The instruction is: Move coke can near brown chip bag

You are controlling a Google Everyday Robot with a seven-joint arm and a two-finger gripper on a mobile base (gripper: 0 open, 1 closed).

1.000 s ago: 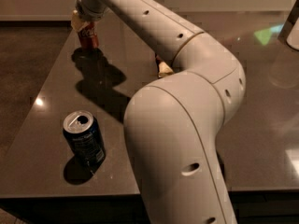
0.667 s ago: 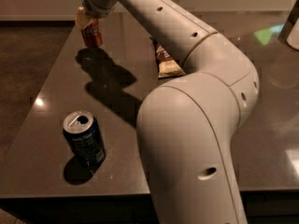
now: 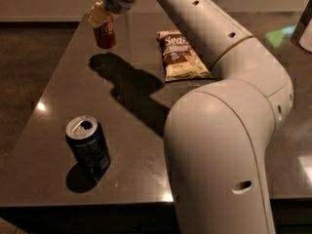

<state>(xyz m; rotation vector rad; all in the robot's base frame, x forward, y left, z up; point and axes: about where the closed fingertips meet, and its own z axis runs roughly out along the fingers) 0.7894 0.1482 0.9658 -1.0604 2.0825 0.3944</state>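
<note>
Tool (image 3: 101, 17): closed around the coke can (image 3: 106, 34), above the far bench (image 3: 53, 106).
Brown chip bag (image 3: 181, 56): flat, right of can.
Blue can (image 3: 88, 147): upright, near edge.

coke can (image 3: 106, 35) top (under end effector (image 3: 99, 17))

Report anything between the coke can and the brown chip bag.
Nothing visible does. The gripper holds the coke can at far left; only bare tabletop separates it from the brown chip bag. The dark blue can stands aside, near the front.
</note>
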